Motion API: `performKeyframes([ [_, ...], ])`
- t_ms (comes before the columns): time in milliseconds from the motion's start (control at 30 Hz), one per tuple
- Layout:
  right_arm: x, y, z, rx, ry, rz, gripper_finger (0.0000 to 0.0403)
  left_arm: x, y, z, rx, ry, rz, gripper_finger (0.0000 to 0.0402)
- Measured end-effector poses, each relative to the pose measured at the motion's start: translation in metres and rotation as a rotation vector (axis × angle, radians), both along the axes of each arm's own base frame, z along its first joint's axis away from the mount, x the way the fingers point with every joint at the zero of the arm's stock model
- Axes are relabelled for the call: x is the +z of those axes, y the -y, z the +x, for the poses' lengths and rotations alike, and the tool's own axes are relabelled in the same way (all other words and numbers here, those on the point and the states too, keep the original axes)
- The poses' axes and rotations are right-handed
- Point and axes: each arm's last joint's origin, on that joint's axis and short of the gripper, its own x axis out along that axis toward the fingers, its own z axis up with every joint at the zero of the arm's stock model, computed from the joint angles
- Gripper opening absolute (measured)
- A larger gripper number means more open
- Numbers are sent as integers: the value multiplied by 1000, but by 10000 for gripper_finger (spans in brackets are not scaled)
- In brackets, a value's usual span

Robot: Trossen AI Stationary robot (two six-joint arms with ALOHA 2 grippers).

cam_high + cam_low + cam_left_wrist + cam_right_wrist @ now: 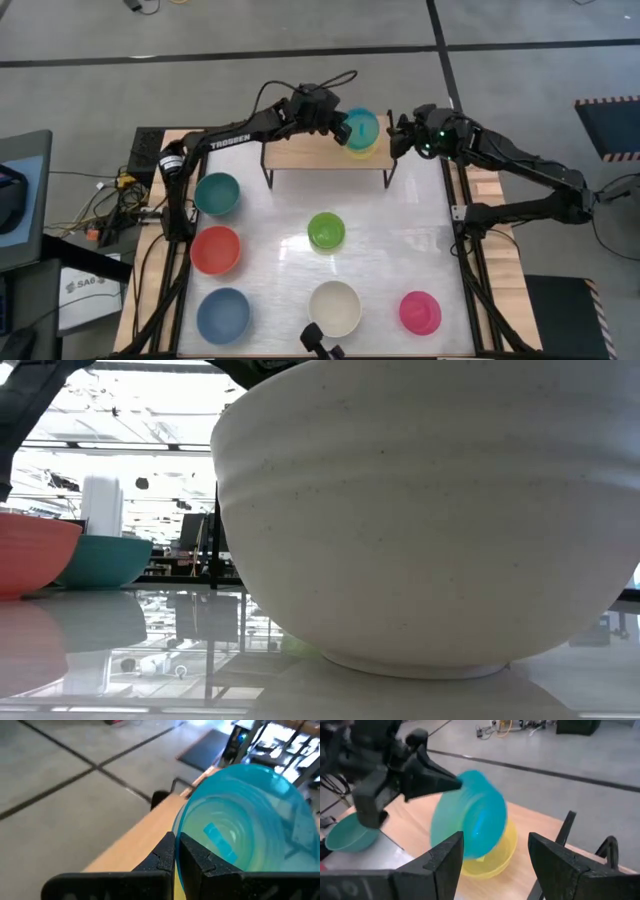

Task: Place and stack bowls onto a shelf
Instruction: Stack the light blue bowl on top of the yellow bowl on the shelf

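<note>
**High view: cyan bowl tilted over yellow bowl on shelf**

Left gripper (343,128) clamped on rim of cyan bowl (361,127), tilted above yellow bowl (362,150) at right end of shelf (300,152). Right gripper (398,135) just beside, fingers apart, empty. On table: teal bowl (216,192), red bowl (215,249), blue bowl (223,315), green bowl (326,231), cream bowl (334,307), pink bowl (420,312).

A cyan bowl (362,126) is held by the left gripper (344,130) over a yellow bowl (360,150) on the shelf (300,152), upper centre; the right gripper (400,135) is positioned just beside.
</note>
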Motion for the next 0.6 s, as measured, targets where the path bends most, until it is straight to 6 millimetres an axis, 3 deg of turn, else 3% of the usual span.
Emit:
performKeyframes([
  [600,-5,-6,-1,7,2,80,249,-13,-5,4,-57,-82,-56,5],
])
